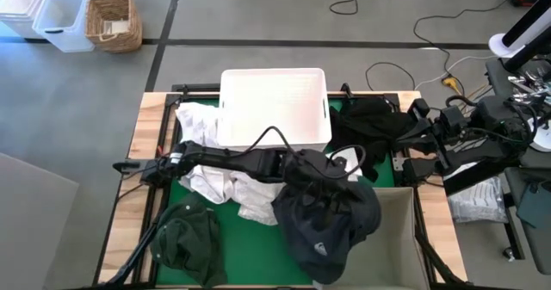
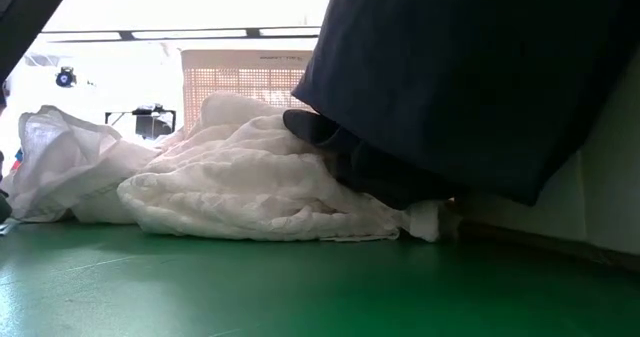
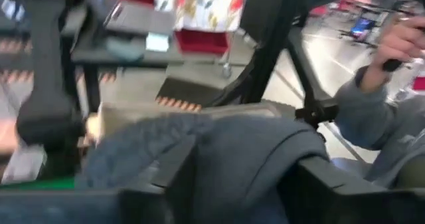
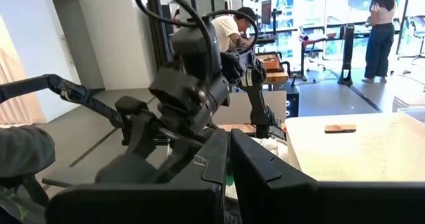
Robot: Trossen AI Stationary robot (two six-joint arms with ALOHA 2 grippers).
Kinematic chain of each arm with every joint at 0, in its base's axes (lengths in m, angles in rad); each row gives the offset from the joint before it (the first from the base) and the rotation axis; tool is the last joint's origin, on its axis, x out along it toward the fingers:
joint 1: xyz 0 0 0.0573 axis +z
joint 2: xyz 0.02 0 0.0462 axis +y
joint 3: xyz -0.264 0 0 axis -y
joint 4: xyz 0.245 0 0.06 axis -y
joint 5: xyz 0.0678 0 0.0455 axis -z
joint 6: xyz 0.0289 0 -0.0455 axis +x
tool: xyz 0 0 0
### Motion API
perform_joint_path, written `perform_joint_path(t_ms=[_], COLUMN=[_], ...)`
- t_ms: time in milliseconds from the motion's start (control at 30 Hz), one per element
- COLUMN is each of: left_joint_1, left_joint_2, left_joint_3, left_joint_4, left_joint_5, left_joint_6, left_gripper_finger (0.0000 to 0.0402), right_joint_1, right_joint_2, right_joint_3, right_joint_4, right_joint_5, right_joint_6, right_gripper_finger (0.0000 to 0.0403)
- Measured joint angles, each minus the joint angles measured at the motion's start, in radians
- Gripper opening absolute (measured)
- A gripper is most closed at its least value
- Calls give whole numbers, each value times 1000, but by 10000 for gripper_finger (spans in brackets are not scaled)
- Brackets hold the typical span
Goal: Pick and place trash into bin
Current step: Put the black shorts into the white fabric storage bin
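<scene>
Now the left pincer [image 1: 320, 180] grips a dark garment [image 1: 327, 217] (right pincer [image 4: 229, 177] closed)

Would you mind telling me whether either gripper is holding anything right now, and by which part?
The left gripper holds a dark garment lifted off the table; the fabric is bunched between its fingers, so the exact part cannot be told. The right gripper holds nothing.

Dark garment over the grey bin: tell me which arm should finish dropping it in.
Left. The left gripper already holds the dark garment hanging beside the grey bin. The right gripper is back at the table's right edge, holding nothing.
</scene>
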Motion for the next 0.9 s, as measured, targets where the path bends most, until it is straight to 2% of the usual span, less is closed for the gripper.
perform_joint_path(t_ms=[133, 267, 633, 700, 800, 900], left_joint_1=[15, 15, 14, 14, 14, 13], left_joint_2=[0, 0, -44, -45, -47, -49], left_joint_3=[0, 0, 1, 1, 1, 1], left_joint_4=[-110, -185, -512, -528, -520, -489], left_joint_5=[-10, -8, 19, 39, 132, 136], left_joint_6=[-51, -73, -74, -66, -54, -62], left_gripper_finger=[231, 251, 254, 254, 253, 252], right_joint_1=[0, 0, 0, 0, 0, 0], right_joint_2=[0, 0, 0, 0, 0, 0], right_joint_3=[0, 0, 0, 0, 0, 0], right_joint_4=[-1, -7, -43, -43, -43, -43], right_joint_5=[0, 0, 0, 0, 0, 0], right_joint_6=[4, 5, 7, 7, 8, 8], right_gripper_finger=[13, 13, 13, 13, 13, 13])
